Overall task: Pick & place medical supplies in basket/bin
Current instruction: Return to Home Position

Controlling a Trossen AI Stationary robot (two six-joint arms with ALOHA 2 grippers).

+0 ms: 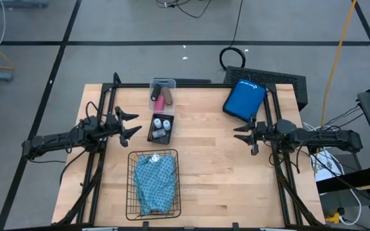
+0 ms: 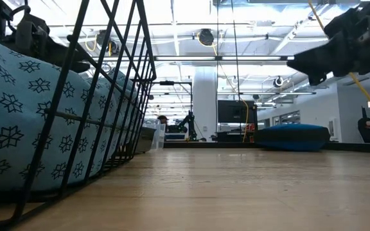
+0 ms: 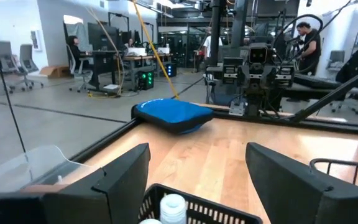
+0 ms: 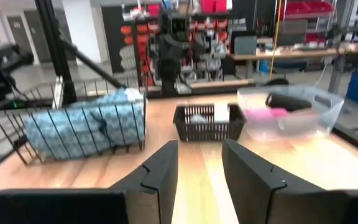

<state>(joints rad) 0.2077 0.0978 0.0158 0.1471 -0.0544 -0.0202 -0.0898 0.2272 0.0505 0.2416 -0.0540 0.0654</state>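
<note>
- The left gripper [image 1: 132, 124] sat at the middle left of the high view, its fingers spread apart and holding nothing. The right gripper [image 1: 241, 133] mirrored it at the middle right, fingers likewise apart and empty.
- The step in hand was a retreat to rest. It seemed best done by drawing each wrist up and back along its own side of the table.
- That path would keep the left fingers clear of the small black tray [image 1: 149, 136] just beside them, and the right ones clear of the blue pouch [image 1: 244, 99].
- Neither arm looked to need the middle of the table, and with nothing carried the fingers could stay apart.
- The basket [image 1: 129, 186], a black wire-mesh rectangle, stood at the lower centre of the high view, well apart from both grippers.
- Inside it lay the folded teal cloth [image 1: 154, 183], printed with snowflake-like marks. It covered most of the floor and pressed against the wire in the low view.
- The white-capped vials [image 1: 162, 124] stood in the small tray, above the basket in the frame.
- The pink roll [image 1: 170, 97] and brown roll [image 1: 158, 96] lay in the clear plastic box [image 1: 162, 80] at upper centre, not in the basket.
- The black block could not be picked out with certainty.
</note>
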